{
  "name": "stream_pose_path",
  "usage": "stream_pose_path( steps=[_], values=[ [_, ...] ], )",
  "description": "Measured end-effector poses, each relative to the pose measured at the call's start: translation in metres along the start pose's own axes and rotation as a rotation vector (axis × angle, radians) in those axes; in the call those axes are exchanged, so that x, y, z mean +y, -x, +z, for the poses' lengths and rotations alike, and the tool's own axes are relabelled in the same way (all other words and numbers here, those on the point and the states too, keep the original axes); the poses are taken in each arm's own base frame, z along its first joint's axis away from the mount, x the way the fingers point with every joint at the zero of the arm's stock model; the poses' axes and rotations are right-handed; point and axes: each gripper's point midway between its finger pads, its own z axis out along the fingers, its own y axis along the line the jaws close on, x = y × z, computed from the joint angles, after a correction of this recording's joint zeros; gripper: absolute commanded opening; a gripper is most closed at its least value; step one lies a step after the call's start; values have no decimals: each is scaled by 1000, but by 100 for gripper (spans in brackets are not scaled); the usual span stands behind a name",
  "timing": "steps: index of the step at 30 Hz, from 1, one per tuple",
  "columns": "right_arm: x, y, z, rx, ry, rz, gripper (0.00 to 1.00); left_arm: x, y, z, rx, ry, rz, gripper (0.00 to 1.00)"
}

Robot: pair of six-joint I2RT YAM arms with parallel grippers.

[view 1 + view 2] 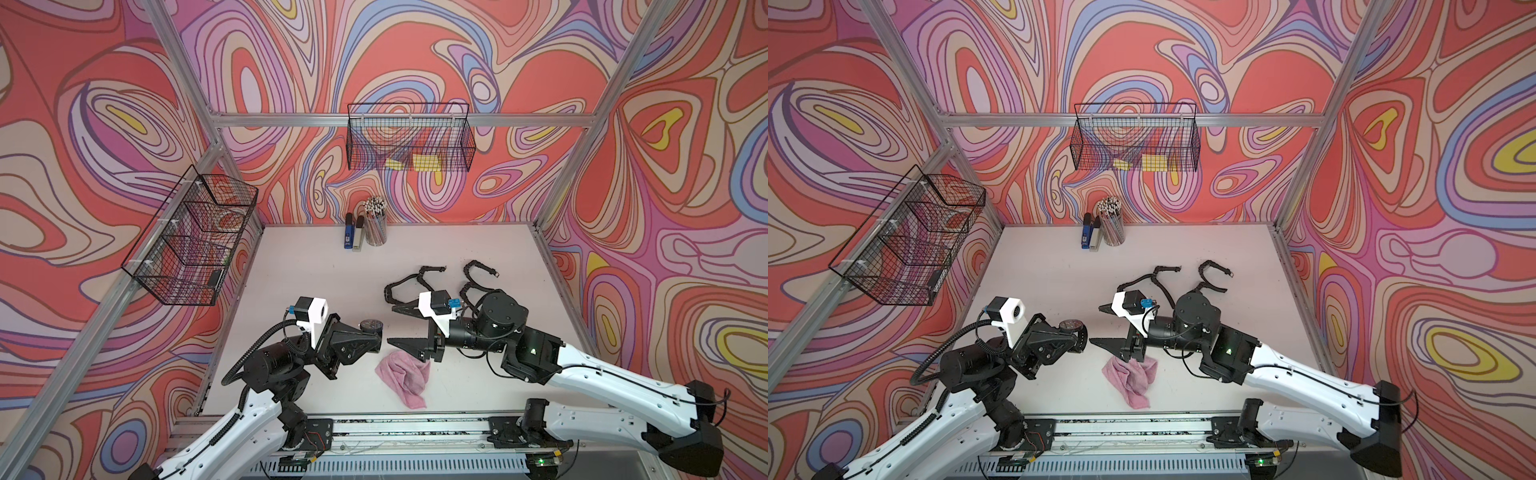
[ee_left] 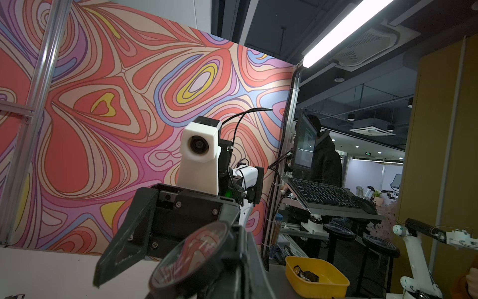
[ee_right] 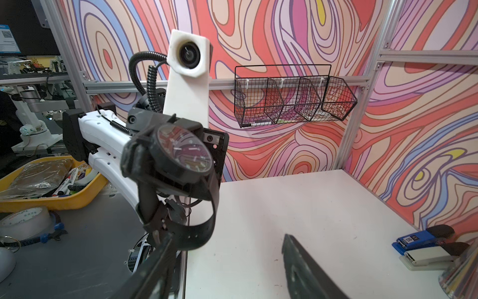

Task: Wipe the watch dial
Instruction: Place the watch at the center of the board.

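Observation:
A black watch with a round dial is held up off the white table by my left gripper, which is shut on its case and strap. In the right wrist view the dial faces me, with the strap looping below it. My right gripper is open and level with the watch, a short gap away, with nothing between its fingers. A crumpled pink cloth lies on the table just under the right gripper, not gripped.
Black curved watch straps lie on the table behind the right arm. Two staplers and a pencil cup stand at the back edge. Wire baskets hang on the back wall and the left wall.

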Motion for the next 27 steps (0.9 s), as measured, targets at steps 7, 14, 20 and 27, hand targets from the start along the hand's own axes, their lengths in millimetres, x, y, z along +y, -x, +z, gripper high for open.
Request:
stream_pose_path(
  steps=[7, 14, 20, 27],
  values=[
    [1, -3, 19, 1, 47, 8, 56, 4, -5, 1, 24, -2, -14, 0],
    [2, -1, 28, -16, 76, 9, 39, 10, -7, 5, 36, -6, -42, 0],
    [1, 8, 28, -51, 71, -3, 13, 7, -6, 5, 32, -12, -35, 0],
    [0, 15, 28, -80, 59, -13, 0, 4, -3, 4, 22, -14, -24, 17]
  ],
)
